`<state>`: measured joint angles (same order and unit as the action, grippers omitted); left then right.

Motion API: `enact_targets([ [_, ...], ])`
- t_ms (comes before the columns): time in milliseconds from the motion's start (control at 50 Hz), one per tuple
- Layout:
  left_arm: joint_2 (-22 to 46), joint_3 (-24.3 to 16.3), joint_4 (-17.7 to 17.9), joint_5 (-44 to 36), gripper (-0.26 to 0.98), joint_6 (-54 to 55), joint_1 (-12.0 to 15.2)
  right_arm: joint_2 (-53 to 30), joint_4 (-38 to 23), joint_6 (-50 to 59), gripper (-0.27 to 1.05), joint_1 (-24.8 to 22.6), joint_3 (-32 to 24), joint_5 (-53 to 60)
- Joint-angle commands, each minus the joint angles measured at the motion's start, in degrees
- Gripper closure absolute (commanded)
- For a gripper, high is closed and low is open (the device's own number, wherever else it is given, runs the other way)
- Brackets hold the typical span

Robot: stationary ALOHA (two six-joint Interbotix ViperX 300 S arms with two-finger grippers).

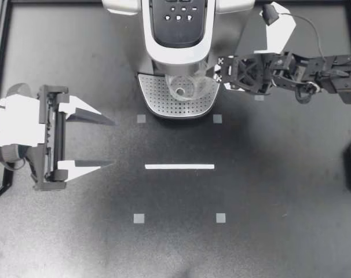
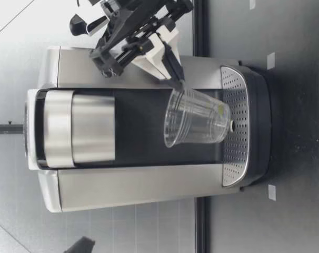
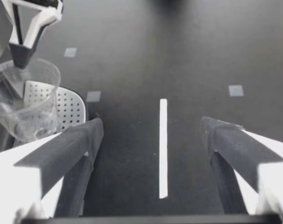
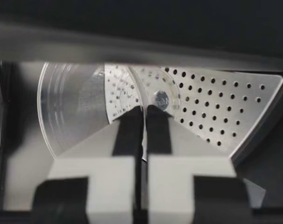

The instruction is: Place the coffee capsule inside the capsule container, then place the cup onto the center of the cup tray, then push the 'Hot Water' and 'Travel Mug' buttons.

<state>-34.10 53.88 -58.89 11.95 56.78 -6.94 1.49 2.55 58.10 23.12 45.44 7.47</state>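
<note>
My right gripper (image 1: pixel 213 72) is shut on the rim of a clear plastic cup (image 1: pixel 184 88). It holds the cup under the coffee machine's spout, over the perforated cup tray (image 1: pixel 158 101). In the low view the cup (image 2: pixel 196 118) leans slightly with its mouth upward and its base close to the tray (image 2: pixel 236 153); contact cannot be told. In the right wrist view the two fingers pinch the cup wall (image 4: pixel 76 102) above the tray (image 4: pixel 216 112). My left gripper (image 1: pixel 109 142) stands open and empty at the table's left. No capsule is visible.
The coffee machine (image 1: pixel 178 35) stands at the back centre, its button panel (image 1: pixel 178 14) facing up. A white tape strip (image 1: pixel 179 167) and small grey square marks (image 1: pixel 139 218) lie on the black table in front of it.
</note>
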Motion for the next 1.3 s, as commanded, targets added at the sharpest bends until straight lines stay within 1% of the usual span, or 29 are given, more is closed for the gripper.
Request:
enact_targets([
  [0, -0.9, -0.4, -0.2, -0.4, -0.06, 0.1, 0.2, 0.2, -0.1, -0.2, 0.74, -0.6, -1.8, 0.5],
  [260, -1.0, -0.2, -0.2, -1.2, -0.06, 0.1, 0.2, -0.8, -0.1, -0.2, 0.73, -0.7, -2.1, 0.2],
  [380, -1.1, -0.1, -0.2, -1.8, -0.06, 0.1, 0.2, -0.7, -0.1, -0.2, 0.69, -0.6, -2.1, 0.1],
  [480, -1.1, -0.1, -0.2, -1.8, -0.06, 0.1, 0.2, -0.6, -0.2, -0.2, 0.61, -0.7, -2.0, -0.2],
  [660, -1.2, -0.1, -0.2, -1.8, -0.06, 0.1, 0.2, -0.4, -0.2, -0.2, 0.37, -0.7, -2.1, -0.4],
  [760, -1.3, -0.2, -0.2, -1.8, -0.06, 0.1, 0.2, -0.3, -0.1, -0.2, 0.28, -0.7, -2.1, -0.4],
  [1020, -1.7, -0.1, -0.2, -2.1, -0.06, 0.2, 0.2, 2.7, -0.2, -0.5, 0.28, -0.7, -0.6, -0.8],
  [1280, -1.6, -0.1, -0.2, -2.2, -0.06, 0.1, 0.2, 9.8, -1.4, -0.7, 0.28, -0.7, 4.0, -0.9],
])
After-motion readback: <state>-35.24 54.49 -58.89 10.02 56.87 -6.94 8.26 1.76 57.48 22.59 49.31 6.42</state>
